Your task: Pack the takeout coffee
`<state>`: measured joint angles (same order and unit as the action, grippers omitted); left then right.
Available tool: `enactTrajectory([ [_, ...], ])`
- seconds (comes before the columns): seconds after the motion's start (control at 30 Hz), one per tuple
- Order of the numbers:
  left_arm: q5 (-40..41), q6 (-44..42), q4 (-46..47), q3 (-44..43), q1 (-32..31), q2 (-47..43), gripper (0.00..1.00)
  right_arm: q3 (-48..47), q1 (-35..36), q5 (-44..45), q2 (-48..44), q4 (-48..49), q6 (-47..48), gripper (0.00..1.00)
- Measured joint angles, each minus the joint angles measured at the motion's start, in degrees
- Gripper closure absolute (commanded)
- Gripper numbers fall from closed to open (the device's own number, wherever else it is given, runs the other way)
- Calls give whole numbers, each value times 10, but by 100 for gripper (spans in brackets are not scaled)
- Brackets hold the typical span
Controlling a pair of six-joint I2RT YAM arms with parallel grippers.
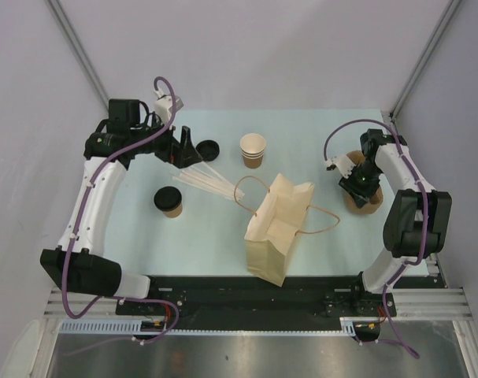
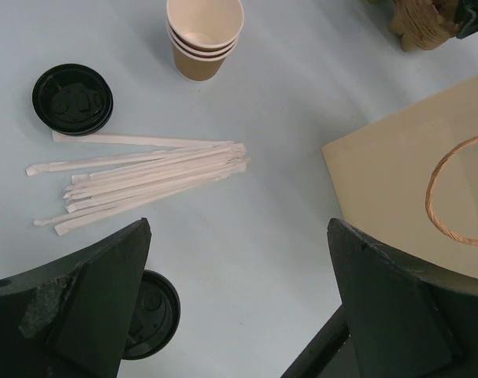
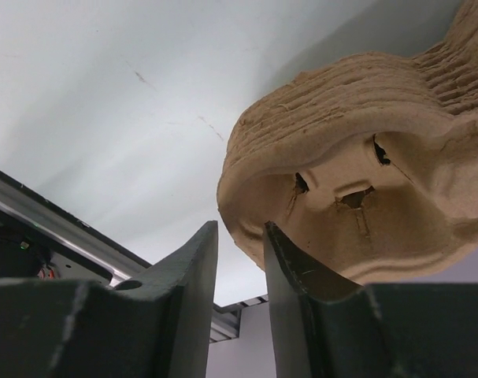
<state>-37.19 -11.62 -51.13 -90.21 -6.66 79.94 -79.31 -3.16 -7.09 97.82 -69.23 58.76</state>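
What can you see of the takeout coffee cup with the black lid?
The takeout coffee is a small brown paper cup capped with a round black plastic lid. It stands upright on the pale table, towards the left side, apart from the wrapped straws and left of the paper bag. Nothing but the table touches it.

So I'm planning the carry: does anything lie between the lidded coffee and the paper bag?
Yes. The wrapped straws fan out flat on the table between the takeout coffee and the handle end of the paper bag, with their tips near one handle. Because they lie flat, a lifted carry should probably clear them.
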Motion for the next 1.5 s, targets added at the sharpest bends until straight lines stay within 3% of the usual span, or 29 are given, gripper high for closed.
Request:
enactTrajectory([
  [0.2, 0, 0, 0, 0, 0, 0, 1, 2, 1, 4, 0, 7, 0, 72],
  [0.4, 0, 0, 0, 0, 0, 0, 0, 2, 4, 4, 0, 5, 3, 88],
  [0.57, 0, 0, 0, 0, 0, 0, 0, 2, 9, 2, -7, 12, 10, 92],
  [0.67, 0, 0, 0, 0, 0, 1, 1, 2, 9, 2, -14, 12, 13, 100],
  [1.23, 10, 2, 2, -119, -42, 93, 0, -35, 0, -31, -51, -6, 11, 100],
  [1.5, 10, 8, 11, -128, -62, 108, 1, -62, -7, -31, -100, -6, 10, 100],
])
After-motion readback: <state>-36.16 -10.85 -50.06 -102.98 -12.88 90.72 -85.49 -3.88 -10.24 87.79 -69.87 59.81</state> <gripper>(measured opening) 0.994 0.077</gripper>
